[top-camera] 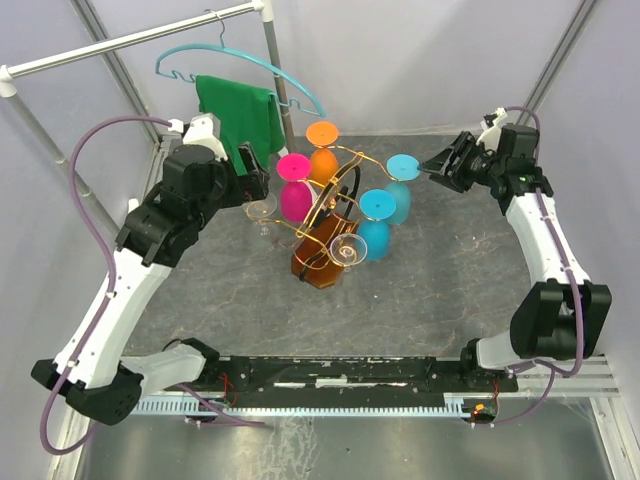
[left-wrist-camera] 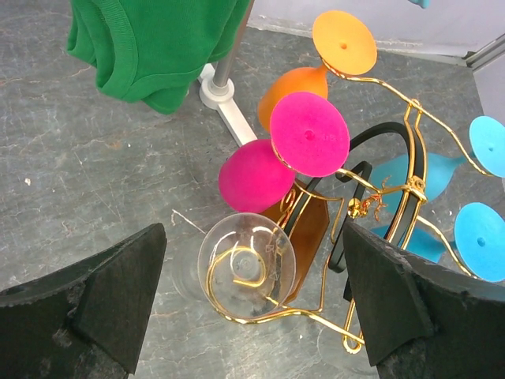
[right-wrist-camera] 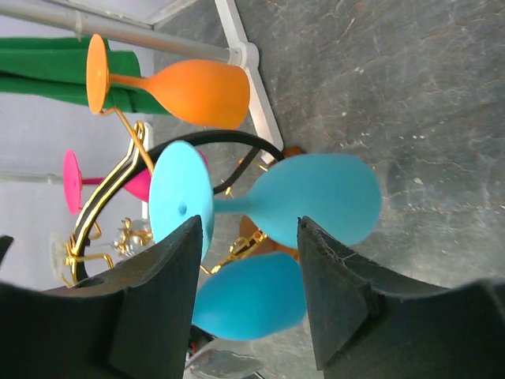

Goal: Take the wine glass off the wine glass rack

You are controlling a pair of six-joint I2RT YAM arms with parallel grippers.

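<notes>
The wine glass rack (top-camera: 335,195), gold curly wire with a black loop on an amber base (top-camera: 318,262), stands mid-table. Upside down on its arms hang an orange wine glass (top-camera: 322,150), a pink one (top-camera: 294,192), two light-blue ones (top-camera: 400,172) (top-camera: 378,222) and two clear ones (top-camera: 262,210) (top-camera: 347,250). My left gripper (top-camera: 255,182) is wide open just left of the rack. In the left wrist view a clear glass foot (left-wrist-camera: 246,264) on its gold scroll shows between the fingers (left-wrist-camera: 118,292), untouched. My right gripper (top-camera: 438,166) is open, facing a blue glass (right-wrist-camera: 316,197) without contact.
A grey clothes rail (top-camera: 130,38) crosses the back left, its upright post (top-camera: 272,80) standing close behind the rack. A teal hanger (top-camera: 240,62) with a green cloth (top-camera: 240,115) hangs from it, right above my left gripper. Grey walls enclose the table.
</notes>
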